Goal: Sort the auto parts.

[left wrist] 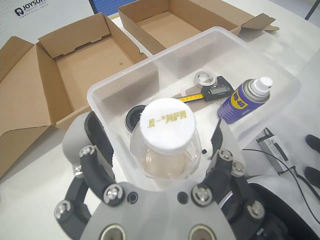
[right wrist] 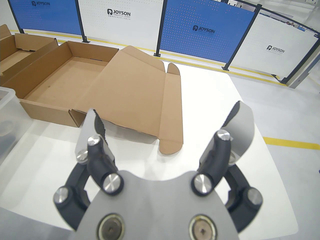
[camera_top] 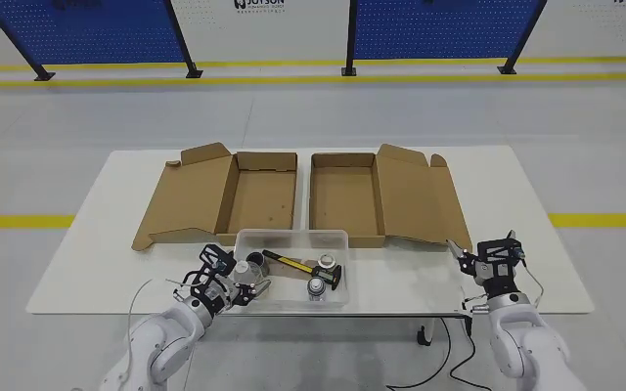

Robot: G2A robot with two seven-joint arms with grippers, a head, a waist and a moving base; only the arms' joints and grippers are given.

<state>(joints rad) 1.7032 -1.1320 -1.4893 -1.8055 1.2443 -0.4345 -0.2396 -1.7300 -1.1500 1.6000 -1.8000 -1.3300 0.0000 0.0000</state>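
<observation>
From above, a white table (camera_top: 88, 264) carries two open cardboard boxes side by side at the far half, the left box (camera_top: 264, 200) and the right box (camera_top: 342, 200). Just nearer stands a clear bin (camera_top: 291, 235). It holds a white-capped bottle (camera_top: 242, 268) in its near left corner, with a black ring (camera_top: 256, 261) beside it. A caliper (camera_top: 289, 261) lies across the middle, a metal ring (camera_top: 326, 262) sits at the right, and a spray can (camera_top: 316, 286) stands near the front wall. The left gripper (camera_top: 240, 276) is at the bin's near left corner, by the bottle. The right gripper (camera_top: 484, 249) hangs over the table's near right part, well apart from the bin.

At the left wrist, the left gripper (left wrist: 156, 123) has its fingers spread, one on each side of the bottle (left wrist: 172, 161). A slim gap shows on both sides, so nothing is gripped. Beyond the bottle the bin (left wrist: 190, 39) holds the black ring (left wrist: 132, 119), the caliper (left wrist: 215, 91), the metal ring (left wrist: 205, 79) and the spray can (left wrist: 240, 101), which stands upright with its nozzle pointing up. Both boxes (left wrist: 87, 58) (left wrist: 170, 23) stand behind the bin.

At the right wrist, the right gripper (right wrist: 165, 113) has its fingers wide apart and holds nothing. It is above the bare table (right wrist: 212, 96), near the right box's (right wrist: 62, 76) flattened lid. The bin's (right wrist: 10, 106) corner shows to the left.
</observation>
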